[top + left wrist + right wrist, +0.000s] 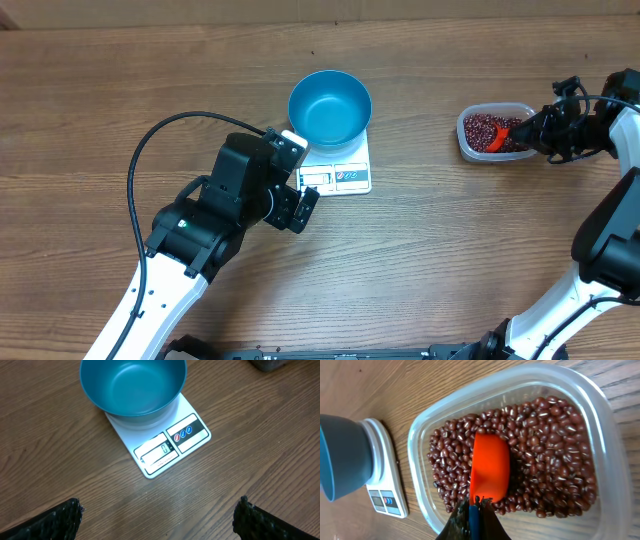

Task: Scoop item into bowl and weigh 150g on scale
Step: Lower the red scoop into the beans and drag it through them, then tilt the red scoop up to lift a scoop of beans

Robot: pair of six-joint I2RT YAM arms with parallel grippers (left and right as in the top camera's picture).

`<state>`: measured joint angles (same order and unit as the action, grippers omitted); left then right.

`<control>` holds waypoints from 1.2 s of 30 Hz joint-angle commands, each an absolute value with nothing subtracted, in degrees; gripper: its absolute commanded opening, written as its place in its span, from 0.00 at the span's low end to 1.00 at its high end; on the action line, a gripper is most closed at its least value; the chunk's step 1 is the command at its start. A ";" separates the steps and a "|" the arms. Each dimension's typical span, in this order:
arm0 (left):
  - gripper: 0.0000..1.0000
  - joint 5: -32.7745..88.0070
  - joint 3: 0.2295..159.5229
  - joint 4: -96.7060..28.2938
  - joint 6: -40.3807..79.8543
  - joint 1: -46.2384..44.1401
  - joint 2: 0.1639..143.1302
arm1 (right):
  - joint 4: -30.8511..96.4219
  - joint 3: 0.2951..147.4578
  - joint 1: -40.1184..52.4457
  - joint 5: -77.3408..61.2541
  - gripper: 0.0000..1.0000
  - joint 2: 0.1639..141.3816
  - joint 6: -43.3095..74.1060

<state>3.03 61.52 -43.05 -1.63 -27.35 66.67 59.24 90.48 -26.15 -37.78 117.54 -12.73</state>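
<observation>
The blue bowl [330,107] stands empty on the white scale [340,176], also seen in the left wrist view as bowl [134,387] on scale [172,442]. My left gripper [298,195] hovers open just in front of the scale, its fingertips [60,520] wide apart over bare wood. The beans [545,455] fill a clear tub [445,415] at the right; the same tub [494,131] shows from overhead. My right gripper [475,510] is shut on the blue handle of an orange scoop [490,470], whose cup lies on its side among the beans.
The left arm's black cable [150,140] loops over the table to the left of the scale. The right arm's white links [600,250] stand along the right edge. The scale and bowl show at the left of the right wrist view.
</observation>
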 commanded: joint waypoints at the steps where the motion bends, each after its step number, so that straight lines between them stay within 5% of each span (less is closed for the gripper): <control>1: 0.99 3.90 62.89 -42.87 -1.08 -27.51 67.02 | 60.36 89.95 -25.50 -39.57 0.04 120.09 -15.40; 36: 0.99 3.90 62.89 -42.87 -1.08 -27.51 67.02 | 66.39 89.95 -35.68 -57.36 0.04 120.09 -24.34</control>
